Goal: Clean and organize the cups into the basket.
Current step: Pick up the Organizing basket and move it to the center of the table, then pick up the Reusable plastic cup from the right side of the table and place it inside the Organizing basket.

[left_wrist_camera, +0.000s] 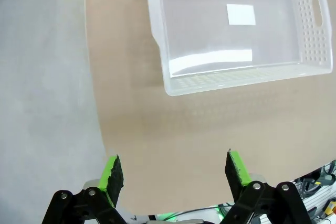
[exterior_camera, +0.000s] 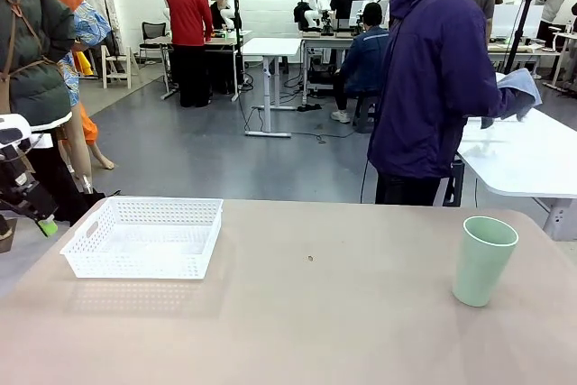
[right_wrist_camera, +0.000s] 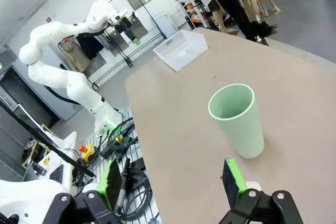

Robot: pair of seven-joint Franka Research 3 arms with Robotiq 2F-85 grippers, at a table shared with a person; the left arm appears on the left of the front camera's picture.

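Hovering with its fingers spread wide and nothing between them, the right gripper (right_wrist_camera: pixel 170 163) is pointing nearly level across the table (exterior_camera: pixel 315 313). The mint cup (right_wrist_camera: pixel 239 121) is standing just beyond its green pads and apart from them. The left gripper (left_wrist_camera: pixel 172 158) is likewise hanging released and empty over the table's near left edge, with the basket (left_wrist_camera: pixel 236 80) lying ahead of it and untouched.

Progress, judged from the present layout: no step is showing as done. The basket is sitting empty on the robot's left side of the table, its bare floor showing through. The mint cup is standing on the right side, well apart from the basket. Grasping the cup, carrying it across and setting it inside are all appearing outstanding.

Condition of the item: the mint cup is standing upright, mouth up. It is a tall, tapered, handleless tumbler in pale matte green. Its interior is looking empty from the right wrist view, and no stain or mark is showing on the wall. Beyond the far edge, a person in a dark purple jacket is standing turned away from the table.
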